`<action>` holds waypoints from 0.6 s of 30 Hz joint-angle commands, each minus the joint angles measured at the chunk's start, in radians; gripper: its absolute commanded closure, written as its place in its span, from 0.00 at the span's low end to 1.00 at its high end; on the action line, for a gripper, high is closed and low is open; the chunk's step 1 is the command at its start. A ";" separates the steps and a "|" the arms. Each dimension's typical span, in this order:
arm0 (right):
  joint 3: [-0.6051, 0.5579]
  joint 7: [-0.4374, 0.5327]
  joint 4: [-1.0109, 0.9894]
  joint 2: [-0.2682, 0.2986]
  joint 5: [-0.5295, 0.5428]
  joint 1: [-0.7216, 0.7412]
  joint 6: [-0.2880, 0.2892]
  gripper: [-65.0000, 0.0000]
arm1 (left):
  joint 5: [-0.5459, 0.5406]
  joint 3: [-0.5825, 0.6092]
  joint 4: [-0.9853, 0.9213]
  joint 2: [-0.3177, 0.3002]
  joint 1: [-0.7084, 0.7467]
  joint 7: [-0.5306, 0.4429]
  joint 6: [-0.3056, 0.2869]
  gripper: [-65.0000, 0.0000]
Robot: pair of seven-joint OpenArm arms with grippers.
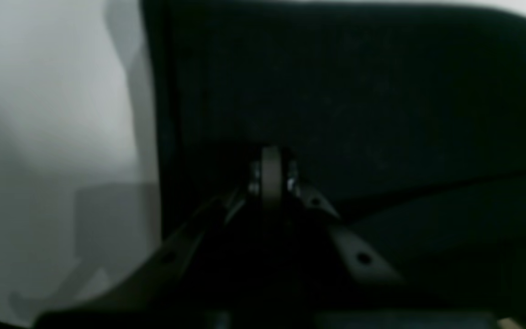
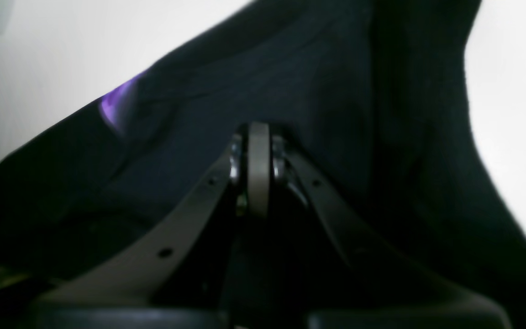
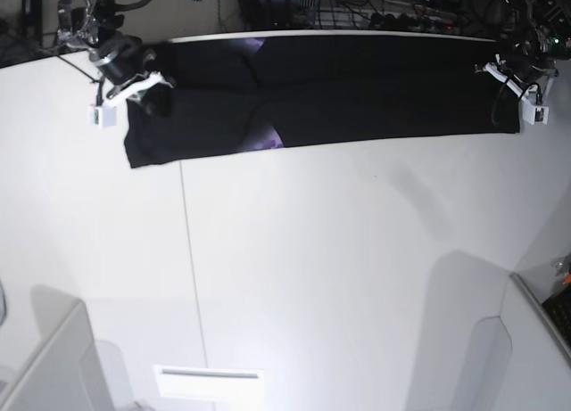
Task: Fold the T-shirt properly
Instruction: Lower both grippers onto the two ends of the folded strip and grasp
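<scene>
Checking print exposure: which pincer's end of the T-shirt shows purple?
The right pincer, on the base view's left: a purple patch peeks from the T-shirt there. The left pincer sees only black cloth.

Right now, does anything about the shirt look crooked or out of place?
Mostly tidy: the T-shirt lies as a long flat band at the table's far edge. Its end near the right gripper hangs lower, and a purple patch peeks out there.

We note both wrist views dim and blurred; the base view is brightly lit, with soft shadows.
</scene>
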 commanded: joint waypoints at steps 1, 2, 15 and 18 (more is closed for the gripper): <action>0.008 0.017 -0.009 0.015 0.010 0.012 0.010 1.00 | 0.021 -0.003 0.007 -0.017 -0.003 -0.017 0.006 1.00; 0.008 0.017 -0.034 0.015 0.010 0.024 0.010 1.00 | 0.032 0.010 0.001 -0.017 -0.004 -0.023 0.005 1.00; 0.008 0.013 -0.292 0.018 0.010 0.254 0.009 1.00 | 0.196 0.067 -0.121 0.005 -0.234 -0.034 0.005 1.00; 0.008 0.013 -0.333 0.018 0.010 0.312 0.009 1.00 | 0.222 0.067 -0.118 0.009 -0.288 -0.032 0.005 1.00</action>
